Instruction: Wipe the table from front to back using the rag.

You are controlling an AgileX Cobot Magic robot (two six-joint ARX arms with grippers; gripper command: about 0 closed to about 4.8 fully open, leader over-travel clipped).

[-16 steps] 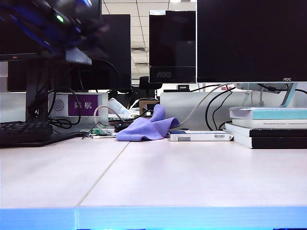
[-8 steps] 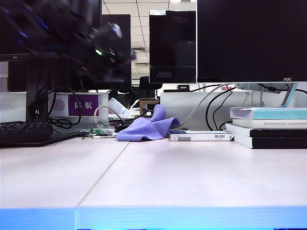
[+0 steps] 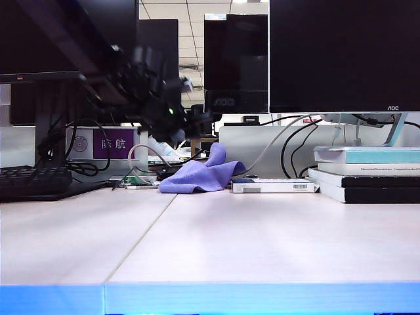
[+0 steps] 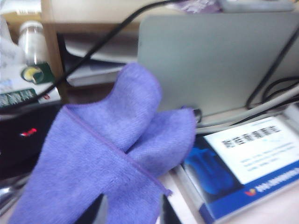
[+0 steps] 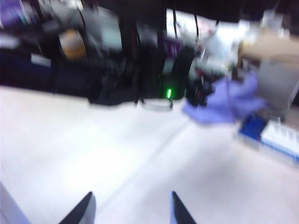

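The lavender rag [image 3: 200,175] lay bunched at the table's [image 3: 262,243] far edge, toward twelve o'clock, not yet grasped. The left gripper [image 4: 131,210] hung just before it, fingers apart; a grip low across the folds was judged best. The right gripper [image 5: 129,207] was held open above bare table. Blur obscured the left arm's outline in the exterior view.

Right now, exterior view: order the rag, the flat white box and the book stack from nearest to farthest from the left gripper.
1. The rag: crumpled at the back of the table, just below and right of the left gripper.
2. The flat white box: right of the rag, against it.
3. The book stack: far right edge of the table.
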